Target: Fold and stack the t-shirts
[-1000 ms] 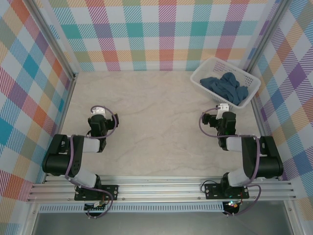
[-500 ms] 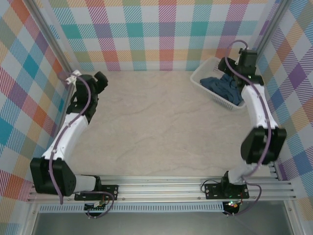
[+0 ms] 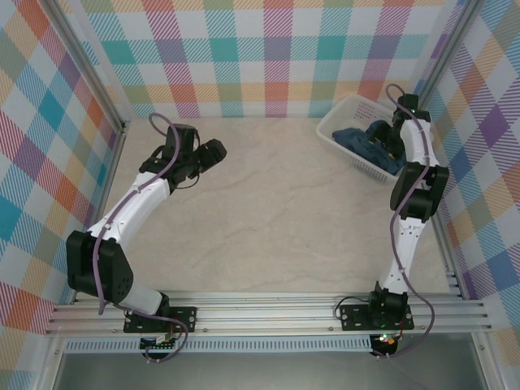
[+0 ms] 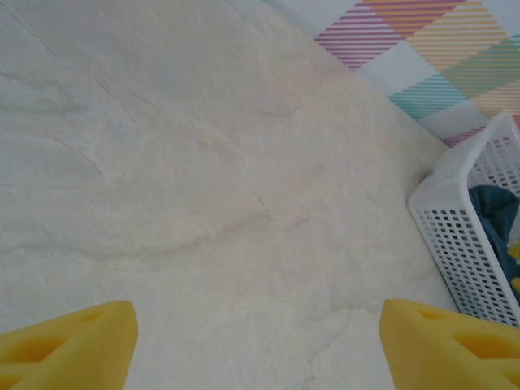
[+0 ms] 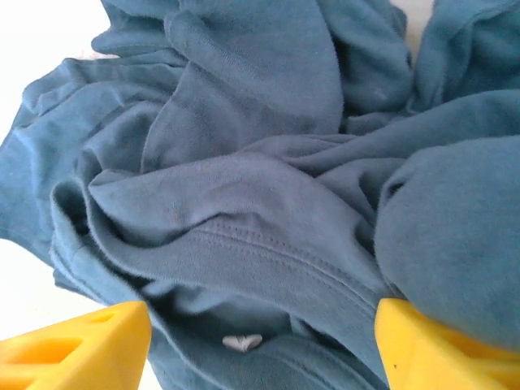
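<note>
A big pale beige table with a stone look (image 3: pixel 276 211) takes up the middle of the top view. A white plastic basket with lots of little holes (image 3: pixel 341 148) sits on it in the upper right of the frame, close to the back corner and turned a bit crooked. In the left wrist view the basket (image 4: pixel 463 236) is at the right edge. Walls of checked cloth in pink, orange, teal and purple (image 3: pixel 268 57) stand along the top, left and right. Silver metal posts (image 3: pixel 89 69) run up the corners. Long silver metal rails (image 3: pixel 268 313) lie across the bottom of the frame.
</note>
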`<state>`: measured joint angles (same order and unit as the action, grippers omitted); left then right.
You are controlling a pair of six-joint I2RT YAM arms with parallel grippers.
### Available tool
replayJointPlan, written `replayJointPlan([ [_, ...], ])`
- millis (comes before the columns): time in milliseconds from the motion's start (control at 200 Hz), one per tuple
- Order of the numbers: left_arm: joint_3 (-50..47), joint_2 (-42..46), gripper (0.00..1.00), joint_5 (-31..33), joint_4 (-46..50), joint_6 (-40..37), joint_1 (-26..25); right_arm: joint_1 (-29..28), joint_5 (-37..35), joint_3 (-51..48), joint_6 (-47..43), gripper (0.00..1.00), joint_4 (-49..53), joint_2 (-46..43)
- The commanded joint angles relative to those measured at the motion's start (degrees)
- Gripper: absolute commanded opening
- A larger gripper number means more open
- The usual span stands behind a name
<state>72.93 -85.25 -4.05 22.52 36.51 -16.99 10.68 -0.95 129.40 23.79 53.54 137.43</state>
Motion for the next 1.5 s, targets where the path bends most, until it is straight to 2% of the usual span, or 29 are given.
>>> replayJointPlan([
  [0, 0.0, 2.9, 0.77, -1.9, 1.7, 0.9, -0.6, -0.4, 0.9, 4.7, 1.2, 0.68, 4.9, 3.5],
  [75, -0.4, 4.0, 0.75, -1.7, 2.2, 0.8, -0.6, -0.4, 1.6, 7.3, 1.4, 0.59, 5.8, 5.6],
  [210, -1.4, 5.9, 0.72, -1.1, 2.9, 0.7, -0.7, -0.6, 4.0, 7.7, 1.1, 0.19, 3.3, 4.9],
  [320, -2.0, 7.1, 0.71, 0.1, 3.6, 0.6, -0.7, -1.5, 3.3, 3.5, 0.2, 0.00, -2.6, -1.2],
  [570, -2.8, 8.4, 0.69, 1.7, 3.3, 0.6, -0.7, -5.0, 4.7, -2.8, -1.0, 0.00, -16.3, -20.5],
  [750, -1.1, 7.6, 0.69, 3.1, 3.8, 0.9, -0.7, -10.3, 12.8, -0.2, 0.2, 0.00, -24.9, -29.9],
  [930, 1.5, 8.2, 0.71, 7.8, 5.6, 0.7, -0.7, -17.6, 18.9, 11.1, 3.0, 0.00, -28.5, -32.3],
  [1030, 3.0, 9.3, 0.73, 13.2, 8.3, 1.0, -0.7, -21.5, 22.6, 17.0, 5.9, 0.00, -27.7, -30.5],
  [1125, 4.4, 11.0, 0.74, 19.2, 11.0, 1.9, -0.7, -26.3, 28.0, 17.1, 9.2, 0.00, -27.7, -29.0],
  [1225, 5.3, 13.6, 0.75, 24.6, 12.6, 2.6, -0.7, -33.9, 31.0, 13.5, 7.9, 0.00, -26.3, -28.4],
  [1310, 5.1, 16.0, 0.75, 28.3, 13.2, 3.0, -0.7, -38.9, 32.0, 5.5, 6.9, 0.00, -26.2, -29.0],
  [1410, 4.5, 18.4, 0.76, 30.3, 13.7, 2.7, -0.7, -41.9, 33.6, -8.0, 8.3, 0.00, -29.7, -30.5],
  [1495, 3.3, 19.6, 0.76, 29.8, 13.9, 0.9, -0.7, -43.8, 35.5, -14.1, 7.5, 0.00, -27.5, -28.3],
])
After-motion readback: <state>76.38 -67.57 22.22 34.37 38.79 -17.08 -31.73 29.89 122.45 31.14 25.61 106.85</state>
